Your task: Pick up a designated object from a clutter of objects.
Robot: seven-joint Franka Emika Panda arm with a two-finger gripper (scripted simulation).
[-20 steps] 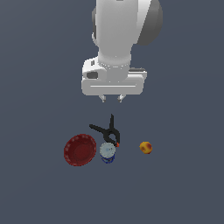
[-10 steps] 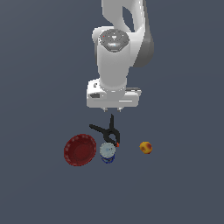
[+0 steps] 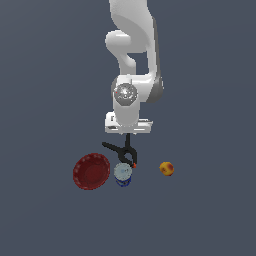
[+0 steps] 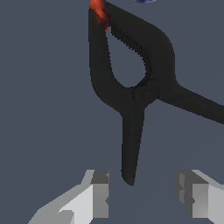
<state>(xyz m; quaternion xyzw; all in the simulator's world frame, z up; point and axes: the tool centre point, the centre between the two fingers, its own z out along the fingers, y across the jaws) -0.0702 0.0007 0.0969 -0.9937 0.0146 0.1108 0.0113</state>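
The designated object is a black spring clamp [image 3: 123, 151] with an orange-red jaw tip, lying on the grey floor among the clutter of objects. In the wrist view the clamp [image 4: 135, 92] fills the frame, one long handle ending between my fingertips [image 4: 99, 192]. My gripper [image 4: 142, 194] is open and low over that handle, holding nothing. In the exterior view the gripper [image 3: 128, 136] sits right above the clamp, its fingers mostly hidden by the hand.
A red bowl [image 3: 91, 171] lies to the exterior view's left of the clamp. A blue-and-white can [image 3: 123, 174] stands just in front of the clamp's tip. An orange-yellow ball [image 3: 167, 168] rests to the exterior view's right.
The arm has lowered steadily, bringing the hand from well above the clutter down to just over the clamp. The objects have not moved.
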